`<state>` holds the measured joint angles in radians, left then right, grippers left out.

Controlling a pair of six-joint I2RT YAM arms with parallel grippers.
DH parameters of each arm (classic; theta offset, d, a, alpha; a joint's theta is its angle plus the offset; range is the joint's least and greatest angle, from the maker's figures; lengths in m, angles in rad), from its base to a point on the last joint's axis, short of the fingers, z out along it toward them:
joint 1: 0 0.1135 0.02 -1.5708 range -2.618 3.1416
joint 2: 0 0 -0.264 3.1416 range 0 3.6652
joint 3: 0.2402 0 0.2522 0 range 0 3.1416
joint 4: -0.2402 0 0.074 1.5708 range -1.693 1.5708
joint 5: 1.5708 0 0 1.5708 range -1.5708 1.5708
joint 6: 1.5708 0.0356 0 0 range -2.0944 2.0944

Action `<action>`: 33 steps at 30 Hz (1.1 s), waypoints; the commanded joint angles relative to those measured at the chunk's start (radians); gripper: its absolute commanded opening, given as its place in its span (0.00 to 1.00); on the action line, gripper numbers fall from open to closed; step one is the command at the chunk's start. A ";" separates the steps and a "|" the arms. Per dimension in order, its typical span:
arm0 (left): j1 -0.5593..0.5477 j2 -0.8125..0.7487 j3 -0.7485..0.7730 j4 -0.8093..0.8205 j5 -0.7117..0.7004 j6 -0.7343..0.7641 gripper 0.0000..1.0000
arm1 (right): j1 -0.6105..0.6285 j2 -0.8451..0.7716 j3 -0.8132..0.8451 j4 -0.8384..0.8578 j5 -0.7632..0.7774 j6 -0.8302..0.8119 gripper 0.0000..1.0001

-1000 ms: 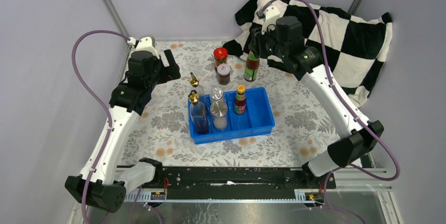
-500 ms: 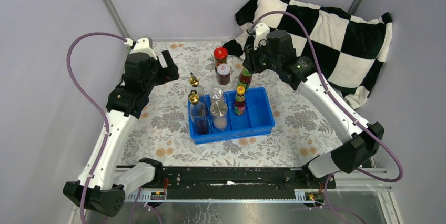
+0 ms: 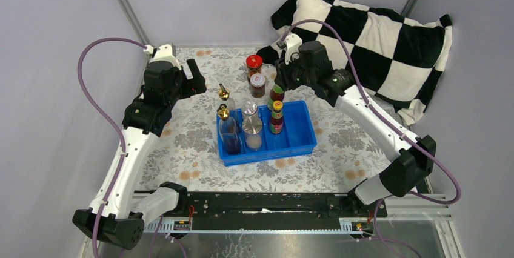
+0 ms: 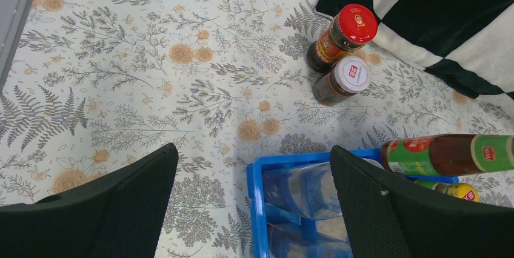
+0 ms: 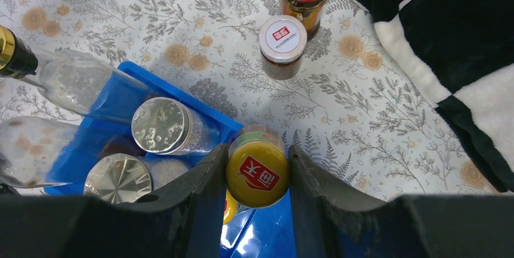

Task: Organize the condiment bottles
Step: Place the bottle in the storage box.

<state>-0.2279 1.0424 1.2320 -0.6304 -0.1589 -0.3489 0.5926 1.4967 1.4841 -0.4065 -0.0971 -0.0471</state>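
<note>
My right gripper is shut on the yellow cap of a dark sauce bottle. It holds the bottle upright over the back edge of the blue tray. A second yellow-capped sauce bottle stands in the tray just in front of it. Two gold-spouted clear bottles fill the tray's left side, and two silver-lidded shakers stand in the middle. A red-lidded jar and a white-lidded jar stand on the cloth behind the tray. My left gripper hangs open, left of the tray's back corner.
A black-and-white checkered pillow lies at the back right, close behind the two jars. Floral cloth covers the table. Grey walls and metal posts close in the left and back sides.
The right gripper has carried the sauce bottle from beside the pillow leftward and forward to the tray's back edge. The left arm has barely shifted.
</note>
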 commanded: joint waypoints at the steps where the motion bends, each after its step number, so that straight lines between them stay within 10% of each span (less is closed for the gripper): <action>1: 0.007 -0.005 0.026 -0.005 0.006 -0.001 0.99 | 0.026 -0.005 0.010 0.116 -0.026 0.021 0.22; 33: 0.007 -0.017 -0.002 0.014 0.018 -0.015 0.99 | 0.062 -0.067 -0.041 0.020 0.057 0.017 0.22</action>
<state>-0.2279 1.0420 1.2320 -0.6315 -0.1566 -0.3519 0.6460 1.4784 1.4372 -0.3813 -0.0608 -0.0437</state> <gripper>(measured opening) 0.987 0.444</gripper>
